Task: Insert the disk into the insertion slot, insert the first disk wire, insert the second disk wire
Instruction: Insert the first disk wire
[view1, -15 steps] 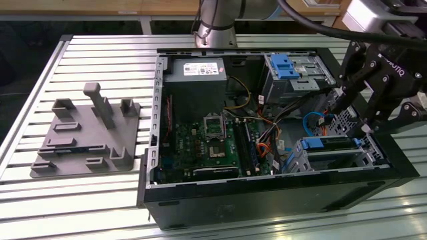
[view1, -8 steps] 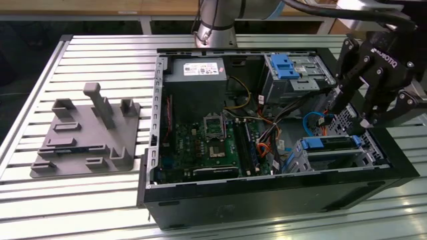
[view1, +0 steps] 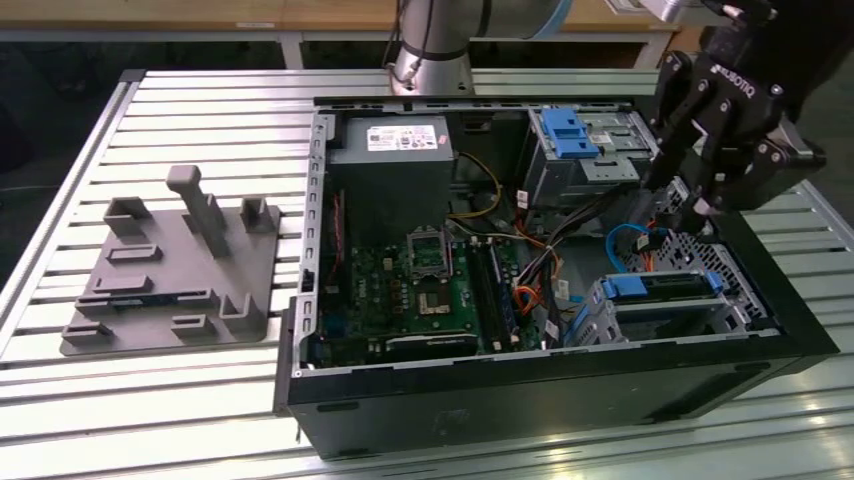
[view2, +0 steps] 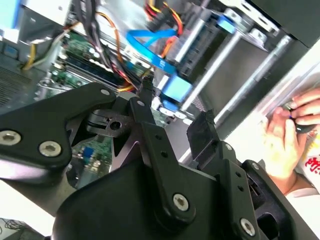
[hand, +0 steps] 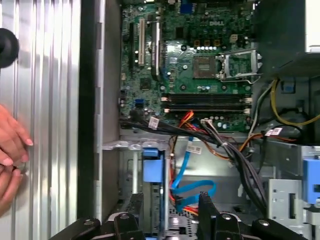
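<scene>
The disk (view1: 663, 287), silver in a blue carrier, sits inside the insertion slot (view1: 714, 318), a perforated metal cage at the near right corner of the open computer case. In the first wrist view the carrier's blue end (hand: 152, 169) shows in the cage mouth. A loose blue flat wire (view1: 625, 240) (hand: 192, 190) loops just behind the cage, beside red and orange wires. My black gripper (view1: 683, 208) (view2: 174, 112) (hand: 165, 212) hangs over those wires, a little above the cage's back end. Its fingers (view2: 202, 131) stand open with nothing between them.
The case (view1: 534, 395) holds a green motherboard (view1: 414, 290), a power supply (view1: 390, 140) and a grey bay with a blue latch (view1: 567, 135). A grey plastic fixture (view1: 174, 270) lies on the slatted table at the exterior view's left. A person's hand (hand: 10, 150) (view2: 290, 125) rests beside the case.
</scene>
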